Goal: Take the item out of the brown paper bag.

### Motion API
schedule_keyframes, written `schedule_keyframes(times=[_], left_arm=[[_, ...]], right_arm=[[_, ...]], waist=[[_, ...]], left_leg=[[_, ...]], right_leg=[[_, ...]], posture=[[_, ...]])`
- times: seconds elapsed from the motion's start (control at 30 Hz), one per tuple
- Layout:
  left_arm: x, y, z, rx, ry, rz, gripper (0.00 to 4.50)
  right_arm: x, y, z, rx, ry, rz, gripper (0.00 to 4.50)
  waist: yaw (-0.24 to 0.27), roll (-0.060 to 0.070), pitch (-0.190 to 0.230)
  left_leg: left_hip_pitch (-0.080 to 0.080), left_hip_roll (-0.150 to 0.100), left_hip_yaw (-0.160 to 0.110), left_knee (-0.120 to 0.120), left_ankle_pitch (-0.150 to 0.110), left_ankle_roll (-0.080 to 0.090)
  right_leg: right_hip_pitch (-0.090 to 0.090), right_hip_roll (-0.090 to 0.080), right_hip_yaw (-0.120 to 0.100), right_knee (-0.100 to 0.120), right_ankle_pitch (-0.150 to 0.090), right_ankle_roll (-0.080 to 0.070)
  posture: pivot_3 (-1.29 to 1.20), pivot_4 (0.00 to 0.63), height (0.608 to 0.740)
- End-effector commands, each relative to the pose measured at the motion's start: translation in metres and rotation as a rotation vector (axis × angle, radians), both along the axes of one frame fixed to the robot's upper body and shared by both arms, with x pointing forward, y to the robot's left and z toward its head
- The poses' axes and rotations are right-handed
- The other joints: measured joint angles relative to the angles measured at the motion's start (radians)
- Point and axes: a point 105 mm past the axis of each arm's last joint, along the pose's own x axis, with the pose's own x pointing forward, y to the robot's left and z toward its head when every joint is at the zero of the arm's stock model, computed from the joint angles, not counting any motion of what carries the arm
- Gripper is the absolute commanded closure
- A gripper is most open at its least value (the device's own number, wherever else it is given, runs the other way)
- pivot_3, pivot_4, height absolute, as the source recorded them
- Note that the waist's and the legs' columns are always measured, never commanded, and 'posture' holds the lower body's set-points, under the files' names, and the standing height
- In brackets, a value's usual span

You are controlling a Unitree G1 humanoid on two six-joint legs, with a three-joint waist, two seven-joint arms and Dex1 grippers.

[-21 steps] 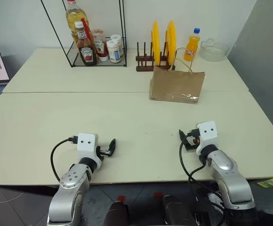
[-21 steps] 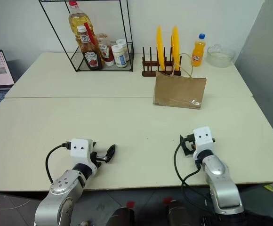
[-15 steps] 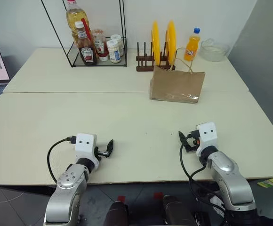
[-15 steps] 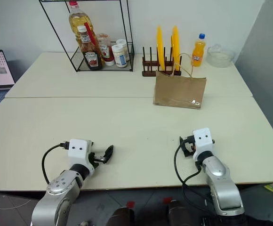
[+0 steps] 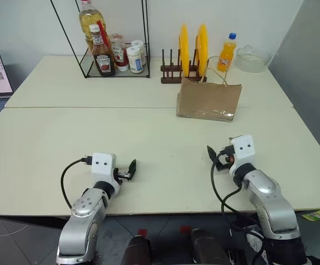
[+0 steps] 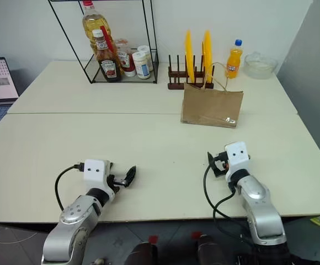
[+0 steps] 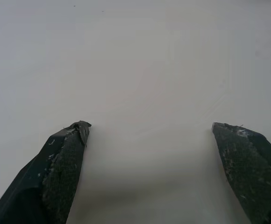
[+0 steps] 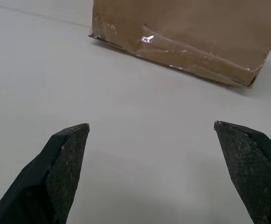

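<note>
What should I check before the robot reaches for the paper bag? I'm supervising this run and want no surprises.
1. Brown paper bag standing upright on the table: ok.
2. Right end effector open and empty, facing the bag: ok.
3. Left end effector open and empty over bare table: ok.
4. Path from right end effector to bag free of obstacles: ok.
5. String handles raised above the bag's mouth: ok.
6. Item inside the bag, its position and orientation: cannot tell, the bag hides it.
</note>
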Motion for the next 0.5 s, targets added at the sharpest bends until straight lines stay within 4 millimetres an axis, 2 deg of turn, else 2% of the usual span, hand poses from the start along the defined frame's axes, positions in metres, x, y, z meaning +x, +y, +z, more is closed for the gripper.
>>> schedule_keyframes(times=[0.03, 0.17, 0.27, 0.33, 0.43, 0.5], left_arm=[[0.004, -0.012, 0.024, 0.018, -0.066, -0.130, 0.03], [0.018, -0.030, 0.051, 0.039, -0.111, -0.304, 0.03], [0.026, -0.046, 0.086, -0.001, -0.129, -0.492, 0.03], [0.026, -0.052, 0.101, -0.022, -0.124, -0.580, 0.03], [0.027, -0.059, 0.134, -0.033, -0.147, -0.730, 0.03], [0.032, -0.061, 0.150, -0.040, -0.174, -0.761, 0.03]], right_arm=[[0.007, -0.006, 0.026, -0.003, -0.078, 0.028, 0.00], [0.027, -0.020, 0.046, 0.063, -0.078, 0.032, 0.00], [0.048, -0.022, 0.073, 0.096, -0.091, 0.083, 0.00], [0.057, -0.021, 0.087, 0.110, -0.097, 0.115, 0.00], [0.084, -0.025, 0.110, 0.043, -0.121, 0.150, 0.00], [0.101, -0.031, 0.114, -0.025, -0.105, 0.142, 0.00]], waist=[[0.000, 0.000, 0.000], [0.000, -0.001, 0.001], [-0.001, -0.001, 0.003], [-0.001, 0.000, 0.004], [-0.006, 0.001, 0.005], [-0.007, 0.001, 0.005]], left_leg=[[0.000, 0.000, 0.000, 0.000, 0.000, 0.000], [0.000, 0.000, 0.000, 0.000, 0.000, 0.000], [-0.001, 0.000, -0.001, 0.001, 0.000, 0.000], [-0.002, 0.000, -0.001, 0.002, 0.000, 0.000], [-0.003, 0.000, -0.001, 0.001, 0.000, 0.000], [-0.004, 0.000, -0.001, 0.000, 0.000, 0.000]], right_leg=[[0.000, 0.000, 0.000, 0.000, 0.000, 0.000], [0.000, 0.000, 0.000, 0.000, 0.000, 0.000], [0.000, 0.000, -0.001, 0.000, 0.003, -0.004], [-0.001, 0.000, -0.001, 0.000, 0.003, -0.004], [-0.001, 0.000, -0.002, 0.000, 0.003, -0.004], [-0.002, 0.000, -0.002, -0.001, 0.003, -0.004]], posture=[[0.00, 0.150, 0.740], [0.00, 0.150, 0.740], [0.00, 0.150, 0.740], [0.00, 0.150, 0.740], [0.00, 0.150, 0.740], [0.00, 0.150, 0.740]])
